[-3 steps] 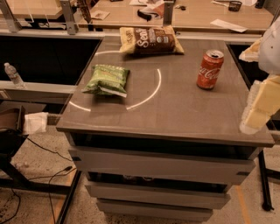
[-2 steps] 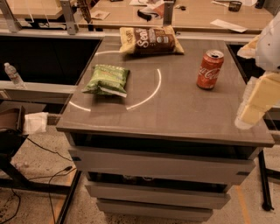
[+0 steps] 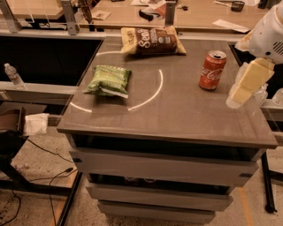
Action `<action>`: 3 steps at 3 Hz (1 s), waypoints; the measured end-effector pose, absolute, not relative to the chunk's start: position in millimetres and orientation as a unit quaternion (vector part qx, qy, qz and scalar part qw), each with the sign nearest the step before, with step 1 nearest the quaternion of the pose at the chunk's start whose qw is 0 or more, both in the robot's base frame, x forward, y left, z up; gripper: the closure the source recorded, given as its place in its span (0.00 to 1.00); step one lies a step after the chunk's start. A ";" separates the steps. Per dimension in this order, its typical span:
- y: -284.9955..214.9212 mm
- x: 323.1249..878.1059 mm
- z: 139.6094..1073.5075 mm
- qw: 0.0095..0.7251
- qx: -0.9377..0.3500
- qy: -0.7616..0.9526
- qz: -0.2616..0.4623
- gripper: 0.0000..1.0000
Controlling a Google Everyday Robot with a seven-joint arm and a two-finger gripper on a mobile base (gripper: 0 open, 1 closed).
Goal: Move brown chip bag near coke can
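The brown chip bag (image 3: 152, 41) lies flat at the back middle of the grey table (image 3: 177, 114), dark brown in the middle with tan ends and white lettering. The coke can (image 3: 212, 70) stands upright on the right side of the table, in front and to the right of the bag. My gripper (image 3: 245, 84) hangs at the right edge of the view, to the right of the can and a little nearer the front, above the table's right side. It holds nothing that I can see.
A smaller green chip bag (image 3: 108, 80) lies on the left part of the table. A wooden counter (image 3: 194, 13) with clutter runs behind. A water bottle (image 3: 14, 76) stands on a low shelf at the left. Cables lie on the floor at the lower left.
My gripper has shifted a little to the left, toward the table's right edge. The bags and the can have not moved.
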State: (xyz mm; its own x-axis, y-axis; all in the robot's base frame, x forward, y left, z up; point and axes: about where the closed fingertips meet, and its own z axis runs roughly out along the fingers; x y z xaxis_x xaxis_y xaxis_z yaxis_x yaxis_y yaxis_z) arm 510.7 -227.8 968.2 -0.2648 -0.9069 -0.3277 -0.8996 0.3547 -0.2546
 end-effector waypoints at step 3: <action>-266.8 591.8 987.8 0.282 -0.518 0.805 -0.068 0.00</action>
State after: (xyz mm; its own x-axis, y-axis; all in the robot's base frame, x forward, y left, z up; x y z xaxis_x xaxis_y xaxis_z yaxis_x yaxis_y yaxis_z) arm 591.8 -266.8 987.8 -0.3042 -0.8723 -0.3829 -0.7960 0.4536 -0.4009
